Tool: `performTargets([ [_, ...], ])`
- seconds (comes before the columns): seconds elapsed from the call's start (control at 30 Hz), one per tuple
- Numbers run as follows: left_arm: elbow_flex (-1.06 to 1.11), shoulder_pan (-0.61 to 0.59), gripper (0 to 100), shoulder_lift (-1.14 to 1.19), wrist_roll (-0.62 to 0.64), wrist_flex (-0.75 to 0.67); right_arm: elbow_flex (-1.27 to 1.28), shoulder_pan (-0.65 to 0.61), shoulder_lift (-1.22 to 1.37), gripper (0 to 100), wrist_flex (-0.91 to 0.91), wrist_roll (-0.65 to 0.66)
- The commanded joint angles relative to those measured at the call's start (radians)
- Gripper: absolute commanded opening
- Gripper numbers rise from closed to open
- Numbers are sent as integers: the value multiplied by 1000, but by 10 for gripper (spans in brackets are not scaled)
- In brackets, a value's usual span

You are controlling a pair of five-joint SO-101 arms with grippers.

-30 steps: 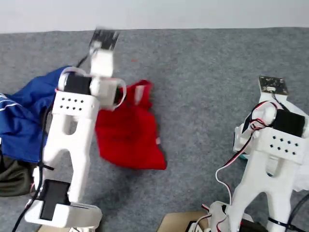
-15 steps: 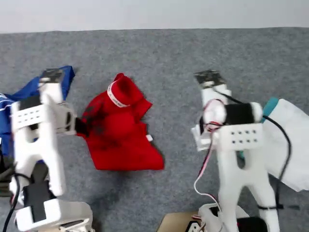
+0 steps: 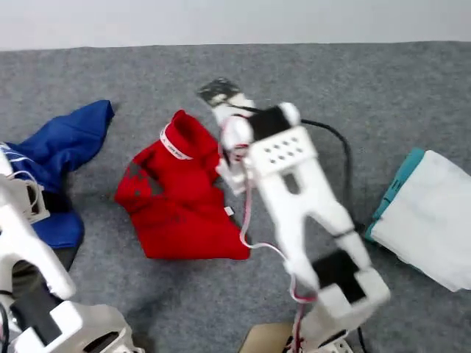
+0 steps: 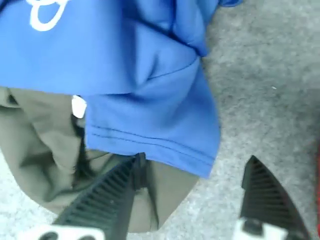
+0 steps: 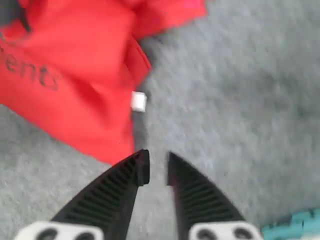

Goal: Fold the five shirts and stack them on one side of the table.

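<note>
Red cotton shirt, crumpled and half bunched, a little left of the middle of the grey felt-covered worktop. White-lined neck band turned toward the far edge, small white tag on the side facing the right edge. Royal-blue jersey shirt heaped near the left edge, overlapping a dull olive-green garment toward the near left corner. White folded cloth with a teal border flat at the right edge, well apart from the rest.

Left hand spread wide, gripping nothing, hanging over the blue hem and the olive cloth under it. Right hand barely parted, a slim gap between the jaws, nothing held, above bare worktop just beside the red shirt's edge below the tag.

Handling, by judgement: soft, light, limp knit, with no stiffness to push against. Likely to drag and wrinkle on the rough felt rather than slide. Best taken with a pinch through a single layer at a hem corner or a shoulder seam. Best not grabbed in the bunched middle, for fear of lifting several layers at once. Probably calls for both hands on opposite corners, to spread the cloth flat ahead of any fold. Red shirt not yet folded. Seemingly one finished piece at the right edge.
</note>
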Motion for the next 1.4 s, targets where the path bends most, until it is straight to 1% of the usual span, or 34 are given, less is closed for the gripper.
performTargets([
  [0.0, -38, -23, 309, -15, -5, 14, -195, -56, 122, 176, -5, -64],
  [0.1, -38, -28, 309, -15, -5, 14, -304, -105, 231, 181, -5, -121],
  [0.27, -38, -29, 309, -14, -5, 11, -450, -179, 383, 181, -5, -121],
  [0.43, -38, -29, 309, -12, -5, 8, -519, -222, 512, 170, -7, -121],
  [0.5, -38, -29, 309, -12, -5, 8, -545, -220, 562, 142, -10, -121],
  [0.53, -38, -29, 309, -12, -5, 8, -563, -217, 585, 111, -10, -121],
  [0.6, -38, -29, 309, -12, -5, 8, -605, -197, 616, 15, -5, -114],
  [0.63, -38, -29, 309, -14, -5, 8, -628, -186, 625, 3, 1, -94],
  [0.67, -38, -29, 309, -14, -5, 8, -651, -170, 627, 24, 24, -72],
  [0.73, -38, -28, 309, -14, -5, 8, -709, -139, 630, 8, 64, -44],
  [0.83, -38, -26, 309, -14, -3, 8, -789, -82, 621, 9, 122, -34],
  [0.93, -38, -26, 309, -14, -3, 8, -864, -7, 568, 9, 120, -32],
  [1.0, -38, -26, 309, -15, -3, 9, -922, 36, 532, 9, 117, 18],
  [1.1, -38, -26, 309, -15, -3, 12, -1017, 85, 490, 9, 90, 104],
  [1.2, -38, -26, 309, -15, 15, 12, -1103, 124, 464, 9, 18, 172],
  [1.37, -38, -28, 309, -15, 37, 12, -1197, 122, 421, 9, -156, 279],
])
